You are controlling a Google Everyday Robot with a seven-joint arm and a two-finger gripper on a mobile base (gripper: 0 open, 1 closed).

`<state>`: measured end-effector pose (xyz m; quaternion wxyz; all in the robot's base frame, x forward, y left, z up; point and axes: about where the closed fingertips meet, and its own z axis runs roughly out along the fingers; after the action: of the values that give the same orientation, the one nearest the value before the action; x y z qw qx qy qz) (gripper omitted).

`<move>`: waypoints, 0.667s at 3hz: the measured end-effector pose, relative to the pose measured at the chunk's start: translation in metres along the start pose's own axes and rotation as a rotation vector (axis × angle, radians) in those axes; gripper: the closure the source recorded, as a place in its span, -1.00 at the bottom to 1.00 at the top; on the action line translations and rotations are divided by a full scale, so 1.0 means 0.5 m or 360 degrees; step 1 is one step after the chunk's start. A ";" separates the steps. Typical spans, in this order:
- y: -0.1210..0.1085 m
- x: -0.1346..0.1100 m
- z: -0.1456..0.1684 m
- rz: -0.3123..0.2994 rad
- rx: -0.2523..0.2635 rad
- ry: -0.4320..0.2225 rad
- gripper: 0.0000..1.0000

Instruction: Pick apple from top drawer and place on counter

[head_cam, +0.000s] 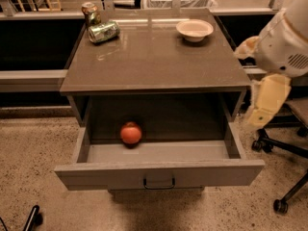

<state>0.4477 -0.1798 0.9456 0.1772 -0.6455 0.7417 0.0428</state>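
Floor [29,148]: speckled.
Counter [154,57]: shiny, flat.
Drawer [96,173]: grey box.
Apple [131,133]: round, red, inside Drawer.
Gripper [260,115]: right of Drawer; open.

Drawer [159,173] open under the counter [159,61].
I see the apple [131,133] inside, left; on top, lying can [104,32] before upright can [90,12] back left, bowl [194,30] back right; gripper [263,110] right of the counter.
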 end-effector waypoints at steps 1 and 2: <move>0.045 -0.101 0.119 -0.0069 -0.0181 -0.0311 -1.00; 0.071 -0.157 0.177 -0.0060 -0.0233 -0.0431 -1.00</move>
<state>0.4397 -0.0744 0.8821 0.2288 -0.6589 0.6936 0.1800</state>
